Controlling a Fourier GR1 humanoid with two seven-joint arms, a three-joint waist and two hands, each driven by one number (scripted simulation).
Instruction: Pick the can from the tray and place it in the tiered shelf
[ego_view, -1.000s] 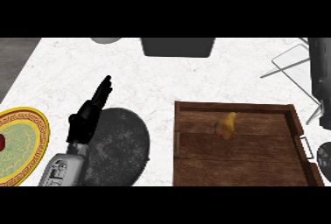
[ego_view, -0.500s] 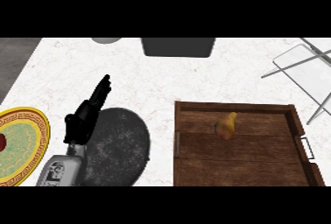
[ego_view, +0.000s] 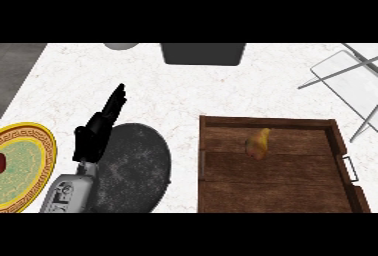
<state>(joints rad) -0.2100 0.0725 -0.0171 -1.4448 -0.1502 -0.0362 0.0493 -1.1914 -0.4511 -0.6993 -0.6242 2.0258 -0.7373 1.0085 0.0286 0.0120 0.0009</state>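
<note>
A wooden tray (ego_view: 275, 121) with metal handles lies at the right of the counter. On it I see only a small yellowish oblong item (ego_view: 258, 143) near the back; no can shows in the view. The wire tiered shelf (ego_view: 345, 75) stands at the far right corner, partly cut off by the edge. My left hand (ego_view: 100, 127) is at the left, open, fingers straight and pointing away, resting over the edge of a dark plate. My right hand shows nowhere.
A dark grey speckled plate (ego_view: 136, 175) lies left of the tray. A yellow and green patterned plate (ego_view: 22, 165) sits at the left edge. A dark box (ego_view: 203, 53) and a grey round object (ego_view: 122, 46) stand at the back.
A dark shape at the right edge over the shelf one second ago has left the view, uncovering more of the shelf's wire frame. The left hand has stayed still.
</note>
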